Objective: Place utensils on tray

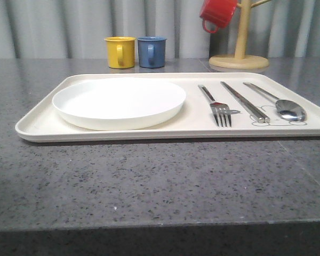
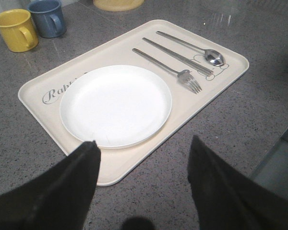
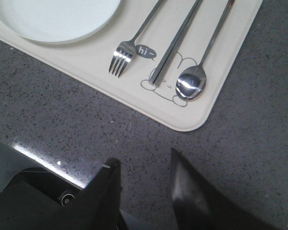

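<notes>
Looking across the counter from left to right, you see the cream tray (image 1: pixel 42 125) lying flat on the grey speckled counter (image 1: pixel 149 181), with the round white plate (image 1: pixel 119 102) on its left half. To the right of the plate the fork (image 1: pixel 216 105) lies with its tines toward you, then the chopsticks (image 1: pixel 244 101) side by side, then the spoon (image 1: pixel 280 102) nearest the tray's right rim. All three rest on the tray, roughly parallel and apart from one another. The spoon's bowl and the chopstick tips lie over the grey rabbit drawing (image 3: pixel 168 84), which you see best in the right wrist view.

Behind the tray stand a yellow mug (image 1: pixel 120 52) and a blue mug (image 1: pixel 151 51), close together, perhaps touching. Further right, a red mug (image 1: pixel 217 13) hangs on a wooden mug tree (image 1: pixel 240 50).

Your left gripper (image 2: pixel 144 153) hovers near the tray's edge by the plate, fingers spread wide and holding nothing. Your right gripper (image 3: pixel 144 167) hangs over bare counter near the tray's spoon corner, its fingers also apart and empty.
</notes>
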Motion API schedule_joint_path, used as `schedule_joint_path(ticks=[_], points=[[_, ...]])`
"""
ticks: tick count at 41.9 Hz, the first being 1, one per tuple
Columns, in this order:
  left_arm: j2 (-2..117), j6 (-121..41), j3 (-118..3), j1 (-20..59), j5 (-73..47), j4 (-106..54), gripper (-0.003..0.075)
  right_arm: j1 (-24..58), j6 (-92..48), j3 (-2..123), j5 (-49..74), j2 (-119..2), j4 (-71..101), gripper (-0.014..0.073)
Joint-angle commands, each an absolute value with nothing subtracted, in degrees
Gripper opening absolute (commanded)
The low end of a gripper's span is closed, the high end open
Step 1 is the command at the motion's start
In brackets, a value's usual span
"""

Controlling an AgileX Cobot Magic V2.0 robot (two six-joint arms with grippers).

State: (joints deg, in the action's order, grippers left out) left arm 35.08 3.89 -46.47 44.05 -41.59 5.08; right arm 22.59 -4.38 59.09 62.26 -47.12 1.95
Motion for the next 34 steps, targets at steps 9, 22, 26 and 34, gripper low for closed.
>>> schedule_joint_path(ticks=[9,22,26,34], points=[[35.27,4.51,-47.95,44.48,-37.19,4.91,0.0408,22.65,-5.1,57.12,58.99,-35.29,1.07,0.029],[35.27,4.51,-47.95,44.48,-37.19,4.91,0.0408,22.65,-5.1,57.12,59.0,-33.78,1.07,0.029],[35.27,4.51,-47.95,44.48,-37.19,4.91,0.0408,22.65,-5.1,57.12,59.13,-33.79,1.24,0.029],[35.27,4.51,-47.95,44.48,-37.19,4.91,0.0408,22.65,-5.1,57.12,59.06,-33.79,1.39,0.029]])
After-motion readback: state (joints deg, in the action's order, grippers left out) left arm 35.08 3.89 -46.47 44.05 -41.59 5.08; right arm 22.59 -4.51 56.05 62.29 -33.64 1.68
